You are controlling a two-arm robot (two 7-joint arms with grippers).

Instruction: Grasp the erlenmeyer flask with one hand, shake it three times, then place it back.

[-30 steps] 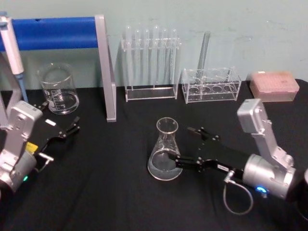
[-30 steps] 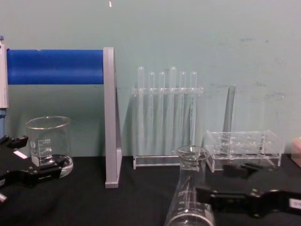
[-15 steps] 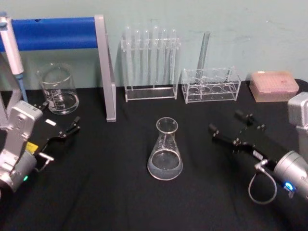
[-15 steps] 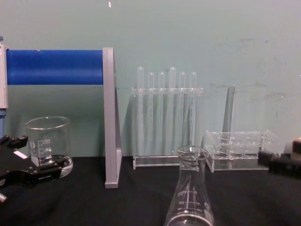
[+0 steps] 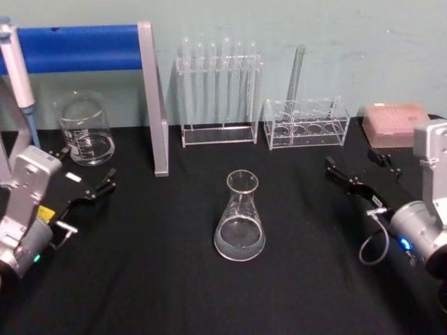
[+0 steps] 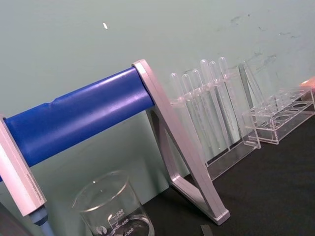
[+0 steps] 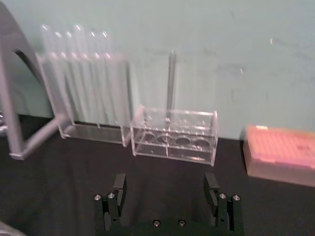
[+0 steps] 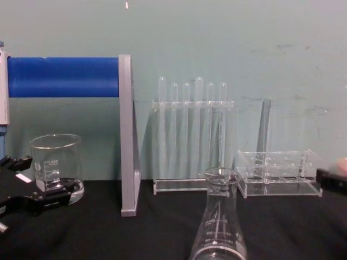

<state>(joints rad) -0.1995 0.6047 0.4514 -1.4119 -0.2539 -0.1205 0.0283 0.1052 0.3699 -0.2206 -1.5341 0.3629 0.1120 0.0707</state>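
head view: high, facing forward and down; right gripper at its right, left gripper at its left
chest view: low, level across the table; erlenmeyer flask close in front
right wrist view: just behind its own fingers, facing the small rack beyond them
left wrist view: faces the blue bar and beaker
shared: both racks along the wall

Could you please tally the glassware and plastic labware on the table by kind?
Erlenmeyer flask: 1
Glass beaker: 1
Clear racks: 2, a tall test tube rack and a low rack
Pink tip box: 1
Total: 5 pieces; I left the individual tubes uncounted.
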